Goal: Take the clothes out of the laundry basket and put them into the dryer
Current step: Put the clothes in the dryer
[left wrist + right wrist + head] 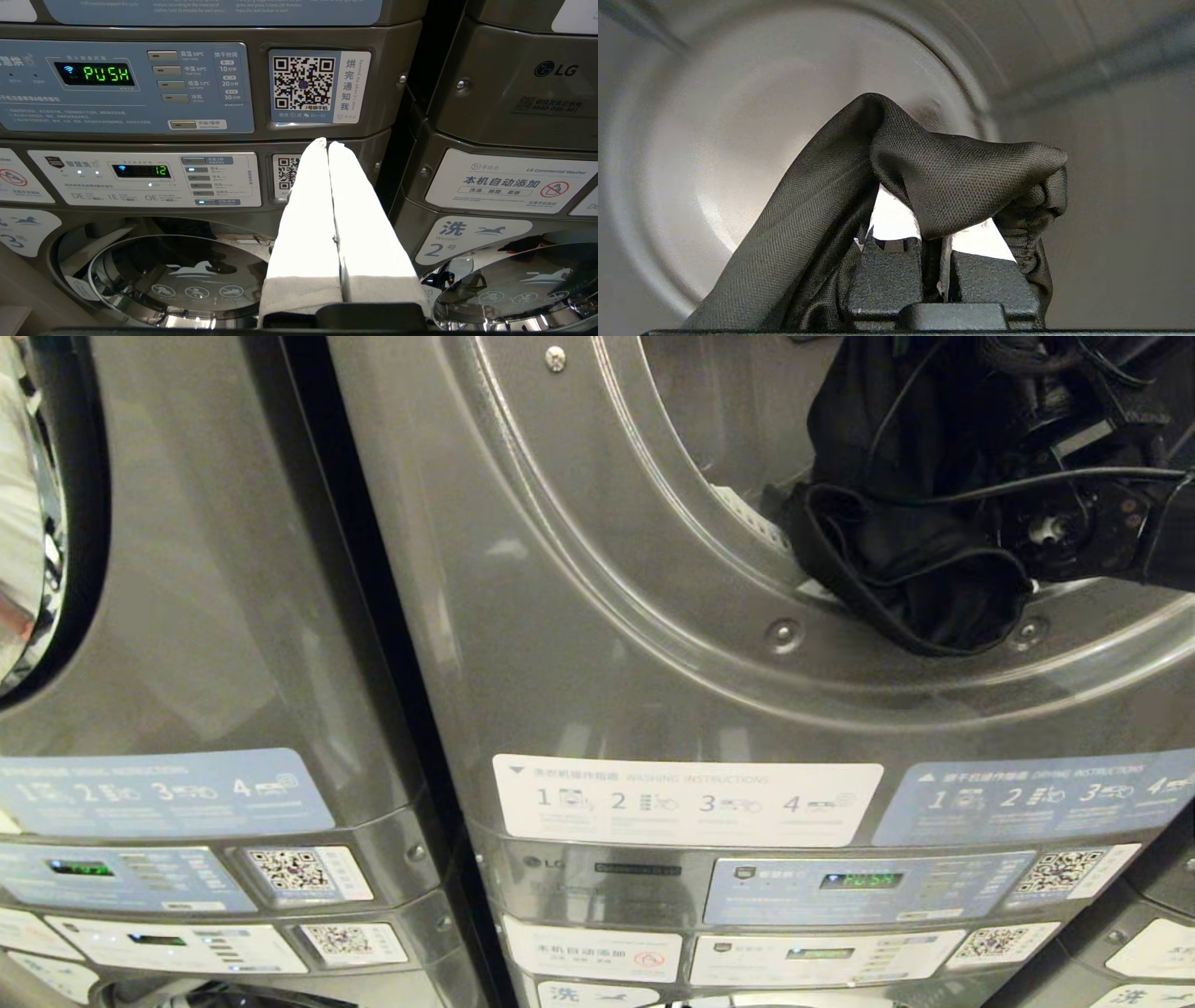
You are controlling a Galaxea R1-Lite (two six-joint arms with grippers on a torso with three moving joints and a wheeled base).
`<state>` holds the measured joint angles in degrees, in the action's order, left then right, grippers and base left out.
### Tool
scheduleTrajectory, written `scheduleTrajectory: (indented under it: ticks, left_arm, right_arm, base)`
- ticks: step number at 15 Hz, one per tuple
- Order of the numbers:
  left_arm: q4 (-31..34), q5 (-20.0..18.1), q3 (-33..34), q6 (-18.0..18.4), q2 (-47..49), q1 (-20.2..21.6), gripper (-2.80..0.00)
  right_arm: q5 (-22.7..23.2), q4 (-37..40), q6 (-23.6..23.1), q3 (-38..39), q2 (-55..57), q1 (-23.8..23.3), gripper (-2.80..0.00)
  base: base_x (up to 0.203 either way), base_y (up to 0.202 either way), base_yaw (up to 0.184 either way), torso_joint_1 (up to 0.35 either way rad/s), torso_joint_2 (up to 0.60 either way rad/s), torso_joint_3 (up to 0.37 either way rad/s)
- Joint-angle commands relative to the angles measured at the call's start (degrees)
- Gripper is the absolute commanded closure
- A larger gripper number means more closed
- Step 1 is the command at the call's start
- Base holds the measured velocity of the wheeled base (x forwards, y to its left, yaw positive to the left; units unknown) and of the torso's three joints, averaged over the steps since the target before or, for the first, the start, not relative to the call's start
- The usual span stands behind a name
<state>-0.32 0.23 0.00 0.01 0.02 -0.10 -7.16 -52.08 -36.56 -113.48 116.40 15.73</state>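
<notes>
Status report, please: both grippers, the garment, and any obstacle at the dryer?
Right gripper shut on black garment, inside dryer drum. Garment hangs over door rim. Left gripper shut, empty, parked by lower control panels. No obstacle seen.
</notes>
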Motion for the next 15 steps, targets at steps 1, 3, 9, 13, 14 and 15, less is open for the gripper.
scheduleTrajectory:
  ticks: [1,3,9,13,14,15]
  left_arm:
    - [-0.04,0.03,0.0,-0.01,-0.04,0.02,0.0]
    - [-0.04,0.03,0.0,0.0,-0.03,0.05,0.0]
    - [-0.04,0.03,0.0,-0.01,-0.11,0.02,0.0]
    - [-0.04,0.03,0.0,-0.01,-0.04,0.02,0.0]
    - [-0.04,0.03,0.0,-0.01,-0.02,0.02,0.0]
    - [-0.04,0.03,0.0,-0.01,-0.08,0.02,0.0]
  right_arm:
    - [0.05,-0.78,-0.27,0.1,0.64,-2.02,0.0]
    - [-2.29,0.26,0.3,0.19,1.49,-4.23,0.0]
    - [0.45,2.25,1.16,0.1,1.72,-3.6,-0.13]
    - [2.01,2.68,1.49,0.1,1.27,-3.16,-2.8]
    - [3.62,2.87,1.49,0.1,0.79,-3.08,-2.8]
    - [5.25,3.11,1.53,0.14,0.15,-2.72,-2.8]
  base:
    - [0.0,0.0,0.0,0.0,0.0,0.0]
    - [0.0,0.0,0.0,0.0,0.0,0.0]
    - [0.0,0.0,0.0,0.0,0.0,0.0]
    - [0.0,0.0,0.0,0.0,0.0,0.0]
    - [0.0,0.0,0.0,0.0,0.0,0.0]
    - [0.0,0.0,0.0,0.0,0.0,0.0]
